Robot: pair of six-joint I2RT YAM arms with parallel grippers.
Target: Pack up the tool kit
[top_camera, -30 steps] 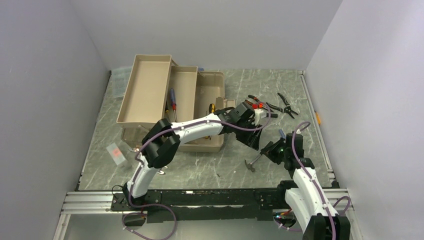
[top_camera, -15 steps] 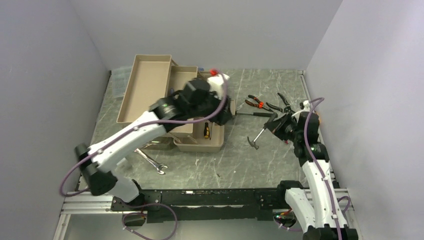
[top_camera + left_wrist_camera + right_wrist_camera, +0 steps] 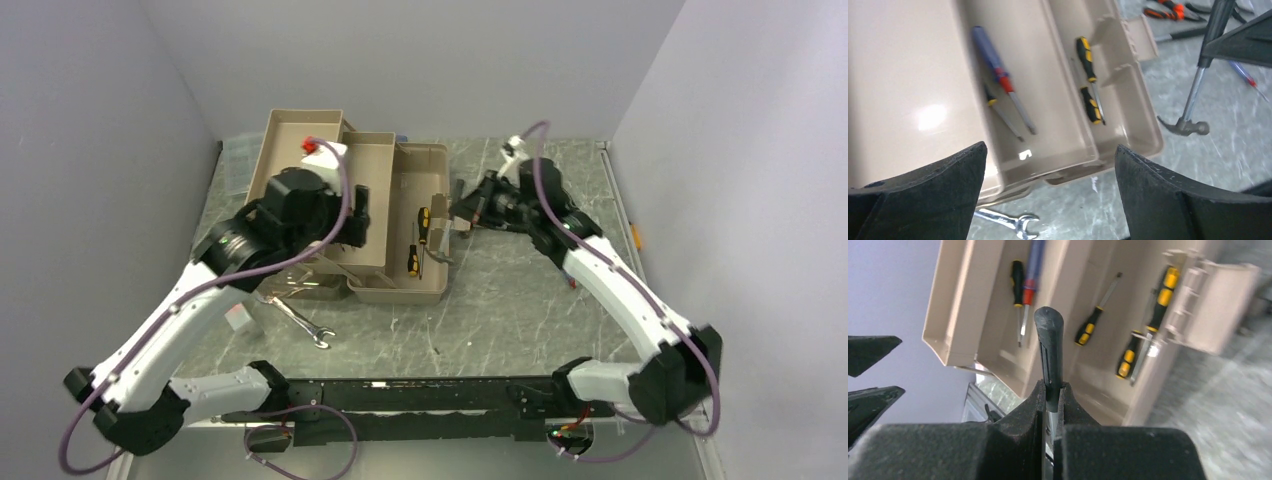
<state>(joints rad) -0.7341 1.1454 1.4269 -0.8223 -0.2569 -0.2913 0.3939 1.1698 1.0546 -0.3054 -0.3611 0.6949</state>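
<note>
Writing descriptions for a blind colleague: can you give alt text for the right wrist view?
The right gripper is shut on a black hammer handle, with the open tan toolbox beyond it. Black-and-yellow screwdrivers and a blue screwdriver lie in its trays.

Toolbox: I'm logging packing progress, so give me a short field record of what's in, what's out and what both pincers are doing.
toolbox: open, trays folded out
middle tray: blue-red screwdriver, a smaller one beside it
base: three black-yellow screwdrivers
left pincer: open, empty, above the trays
right pincer: shut on the hammer grip, head beside the toolbox, not in
table: wrench and pliers lying outside
</note>
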